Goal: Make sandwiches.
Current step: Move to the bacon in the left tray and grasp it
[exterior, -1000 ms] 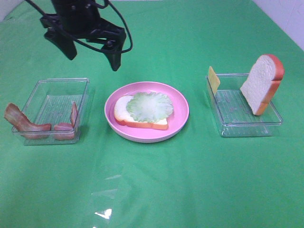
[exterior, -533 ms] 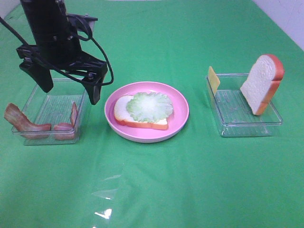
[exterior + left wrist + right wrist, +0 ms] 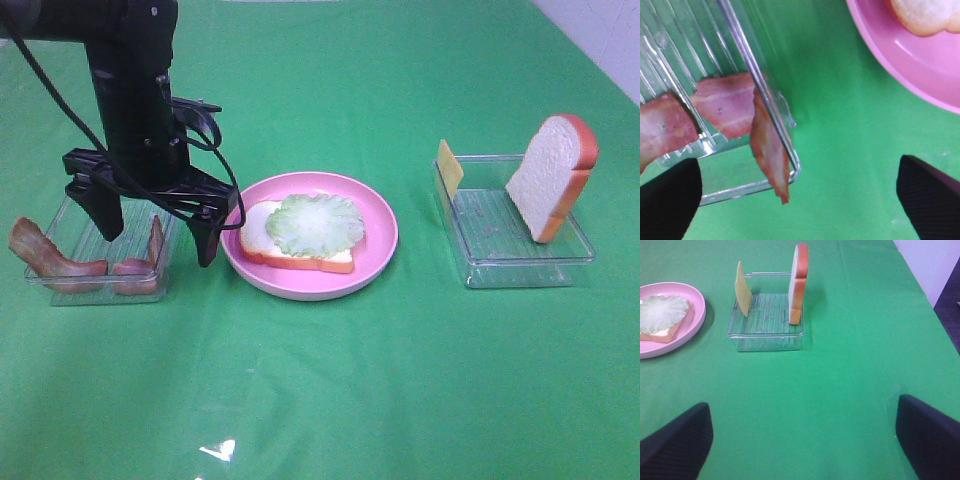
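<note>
Presumably for a pick, the left gripper [image 3: 158,247] is held wide open and empty over the bacon strips [image 3: 722,107] left of the pink plate [image 3: 385,238], where lettuce-topped bread [image 3: 258,235] is laid.

Bright, even light falls from overhead on the green surface [image 3: 420,380], which looks saturated and almost uniform. A small white glare spot [image 3: 218,450] sits on it at the near left. Shadows are soft and short: a thin dark rim under the pink plate [image 3: 382,250] and a faint one along the right tray [image 3: 520,278]. The left hand [image 3: 157,243] and its arm read as near-solid black, with little detail.

In the left wrist view the bacon [image 3: 722,107] is slightly blurred. The left tray [image 3: 670,40] catches pale highlights on its ridges, and the fingertips [image 3: 667,200] are dark, unfocused masses.

The right wrist view is crisp at the bread slice [image 3: 799,285], which drops a soft shadow beside it. The right hand [image 3: 802,450] shows only blurred black fingertips.
</note>
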You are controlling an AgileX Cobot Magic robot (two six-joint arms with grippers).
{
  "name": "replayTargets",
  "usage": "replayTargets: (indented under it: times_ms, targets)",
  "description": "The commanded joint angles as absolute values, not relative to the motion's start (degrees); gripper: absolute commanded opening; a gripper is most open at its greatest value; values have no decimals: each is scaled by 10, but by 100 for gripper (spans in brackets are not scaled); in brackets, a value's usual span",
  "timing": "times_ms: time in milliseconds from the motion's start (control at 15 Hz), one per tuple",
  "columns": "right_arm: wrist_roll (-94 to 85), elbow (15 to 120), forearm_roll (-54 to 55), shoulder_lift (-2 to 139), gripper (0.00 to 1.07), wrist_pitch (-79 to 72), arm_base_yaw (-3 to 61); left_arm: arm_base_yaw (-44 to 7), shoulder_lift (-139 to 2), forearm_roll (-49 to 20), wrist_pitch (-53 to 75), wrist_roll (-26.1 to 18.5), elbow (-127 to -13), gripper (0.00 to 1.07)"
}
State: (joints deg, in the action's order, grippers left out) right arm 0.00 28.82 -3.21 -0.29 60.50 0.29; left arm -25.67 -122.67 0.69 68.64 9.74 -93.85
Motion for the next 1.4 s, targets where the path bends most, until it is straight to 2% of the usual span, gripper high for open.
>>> replayTargets:
  times_ms: [67, 200, 533, 800, 867, 1200, 1267, 1400]
  targets:
    - [0, 286, -32, -15, 96, 601, -1, -245, -1234, 9, 682, 111, -935, 99]
    - [0, 286, -32, -15, 96, 601, -1, -218, -1234, -3, 688, 110, -935, 97]
    - [0, 286, -32, -15, 96, 601, -1, -211, -1234, -7, 681, 107, -935, 94]
    - [0, 286, -32, -15, 96, 601, -1, -211, -1234, -12, 673, 104, -935, 65]
    - [0, 286, -32, -15, 96, 601, -1, -211, -1234, -13, 673, 105, -935, 62]
    - [0, 286, -32, -15, 96, 601, -1, -212, -1234, -36, 671, 109, -935, 62]
    - [0, 286, -32, -15, 96, 601, -1, -212, -1234, -40, 671, 109, -935, 57]
    - [0, 286, -32, -15, 96, 601, -1, -212, -1234, -40, 671, 109, -935, 40]
